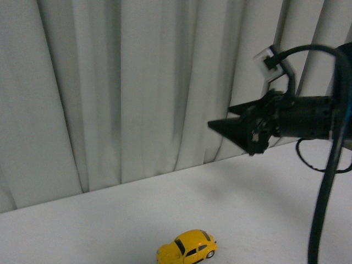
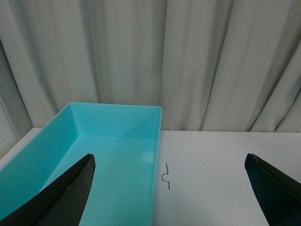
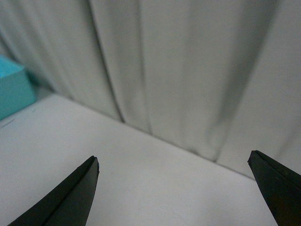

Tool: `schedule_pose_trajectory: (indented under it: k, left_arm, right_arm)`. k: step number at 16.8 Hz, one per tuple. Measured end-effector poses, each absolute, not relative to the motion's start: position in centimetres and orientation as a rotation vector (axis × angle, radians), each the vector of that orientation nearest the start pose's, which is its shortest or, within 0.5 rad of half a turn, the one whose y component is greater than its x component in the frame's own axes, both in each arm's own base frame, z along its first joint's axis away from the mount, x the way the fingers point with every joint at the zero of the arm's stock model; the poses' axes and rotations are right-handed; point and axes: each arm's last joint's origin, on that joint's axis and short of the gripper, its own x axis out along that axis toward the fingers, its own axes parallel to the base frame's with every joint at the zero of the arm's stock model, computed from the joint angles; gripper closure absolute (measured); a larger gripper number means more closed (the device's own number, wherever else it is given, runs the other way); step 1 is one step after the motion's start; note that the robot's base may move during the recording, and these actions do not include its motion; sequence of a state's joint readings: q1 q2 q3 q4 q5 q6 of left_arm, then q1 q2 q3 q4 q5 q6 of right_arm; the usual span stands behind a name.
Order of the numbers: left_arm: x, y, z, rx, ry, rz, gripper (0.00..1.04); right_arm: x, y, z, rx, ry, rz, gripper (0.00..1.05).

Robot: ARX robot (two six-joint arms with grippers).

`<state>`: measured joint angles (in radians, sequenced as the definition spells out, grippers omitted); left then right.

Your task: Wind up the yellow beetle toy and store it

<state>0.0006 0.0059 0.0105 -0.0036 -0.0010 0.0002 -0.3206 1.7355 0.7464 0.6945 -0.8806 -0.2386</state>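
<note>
The yellow beetle toy (image 1: 187,247) stands on its wheels on the white table (image 1: 110,220) at the bottom edge of the front view. High above it and to the right, my right gripper (image 1: 220,127) hangs open and points left, holding nothing. Its wrist view shows only bare table between the wide-apart fingers (image 3: 70,197), and the toy is out of sight there. My left gripper (image 2: 171,188) is open too, its fingers straddling the right wall of the turquoise bin (image 2: 113,155). The left gripper does not appear in the front view.
Pale curtains (image 1: 137,82) close off the back of the table. A small dark bent wire mark (image 2: 166,175) lies on the table beside the bin. A corner of the bin (image 3: 14,92) shows in the right wrist view. A black cable (image 1: 324,192) hangs from the right arm.
</note>
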Motion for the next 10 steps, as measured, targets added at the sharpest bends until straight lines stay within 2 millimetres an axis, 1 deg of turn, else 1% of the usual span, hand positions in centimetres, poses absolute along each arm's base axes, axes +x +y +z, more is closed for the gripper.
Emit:
schedule_pose_trajectory:
  k: [4,7,8,9,10]
  left_arm:
    - [9.7,0.0,16.6,0.000,-0.001,0.002,0.07]
    - [9.7,0.0,16.6,0.000,-0.001,0.002,0.07]
    - [9.7,0.0,16.6,0.000,-0.001,0.002,0.07]
    - [9.7,0.0,16.6,0.000,-0.001,0.001,0.07]
    - [9.7,0.0,16.6,0.000,-0.001,0.001,0.07]
  right_arm:
    - [33.1,-7.5,15.5,-0.090,0.242,0.721,0.07]
    - [33.6,-7.3,15.0,-0.124,0.273,0.786,0.07]
    - [34.6,-7.4,14.0,-0.191,0.338,0.877,0.07]
    - [35.3,-6.8,11.2,-0.330,0.461,1.062,0.07]
    - [36.1,-5.8,9.8,-0.482,0.486,1.219,0.07]
